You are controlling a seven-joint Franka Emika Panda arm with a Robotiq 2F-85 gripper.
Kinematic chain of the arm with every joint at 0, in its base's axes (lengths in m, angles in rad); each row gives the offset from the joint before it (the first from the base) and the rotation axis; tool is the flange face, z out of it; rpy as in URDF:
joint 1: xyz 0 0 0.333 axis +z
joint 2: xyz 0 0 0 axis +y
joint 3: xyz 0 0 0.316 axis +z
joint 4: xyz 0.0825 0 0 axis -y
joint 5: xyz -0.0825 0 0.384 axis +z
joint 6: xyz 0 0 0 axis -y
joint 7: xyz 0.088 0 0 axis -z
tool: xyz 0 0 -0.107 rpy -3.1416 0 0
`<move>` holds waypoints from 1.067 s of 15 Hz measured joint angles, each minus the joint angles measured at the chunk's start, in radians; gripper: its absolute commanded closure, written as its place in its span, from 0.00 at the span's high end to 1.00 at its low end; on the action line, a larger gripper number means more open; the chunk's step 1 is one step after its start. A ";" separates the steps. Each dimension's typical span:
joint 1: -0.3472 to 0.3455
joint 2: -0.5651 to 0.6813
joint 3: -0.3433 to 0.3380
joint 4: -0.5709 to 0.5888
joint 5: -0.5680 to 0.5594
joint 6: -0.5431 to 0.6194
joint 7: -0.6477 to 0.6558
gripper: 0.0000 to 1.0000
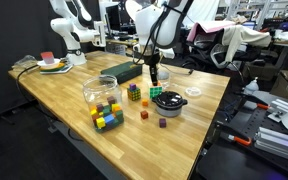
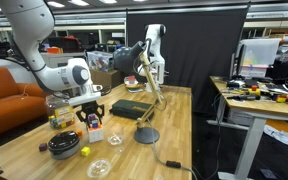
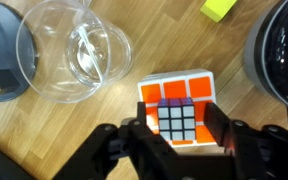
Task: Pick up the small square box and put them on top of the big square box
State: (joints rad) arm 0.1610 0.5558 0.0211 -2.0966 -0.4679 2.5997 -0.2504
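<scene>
A small white-faced puzzle cube (image 3: 176, 120) sits on top of a larger orange-faced cube (image 3: 174, 92) on the wooden table. My gripper (image 3: 179, 128) is straight above them, with one finger on each side of the small cube. A thin strip of orange shows beside the cube, so the jaws look slightly open. In both exterior views the gripper (image 1: 155, 82) (image 2: 92, 116) is low over these cubes (image 2: 94, 131). The flat dark green box (image 1: 122, 70) (image 2: 129, 108) lies apart from them, farther back on the table. Only its edge is in the wrist view.
A clear jar of coloured cubes (image 1: 102, 100), a black bowl (image 1: 169, 100) (image 3: 284, 60), a clear dish (image 3: 74, 50) and a grey disc (image 2: 146, 135) are near. A multicoloured cube (image 1: 134, 92), loose small cubes (image 1: 144, 115) and a yellow piece (image 3: 219, 8) also lie on the table.
</scene>
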 measured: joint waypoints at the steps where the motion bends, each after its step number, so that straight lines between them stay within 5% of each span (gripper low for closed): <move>1: -0.002 0.003 0.000 0.002 0.007 0.000 -0.001 0.98; 9: -0.002 0.002 0.004 0.001 0.014 0.002 0.000 1.00; 16: 0.007 -0.118 0.032 -0.070 0.014 0.044 0.010 1.00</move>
State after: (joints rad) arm 0.1678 0.4381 0.0535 -2.1669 -0.4536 2.6441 -0.2406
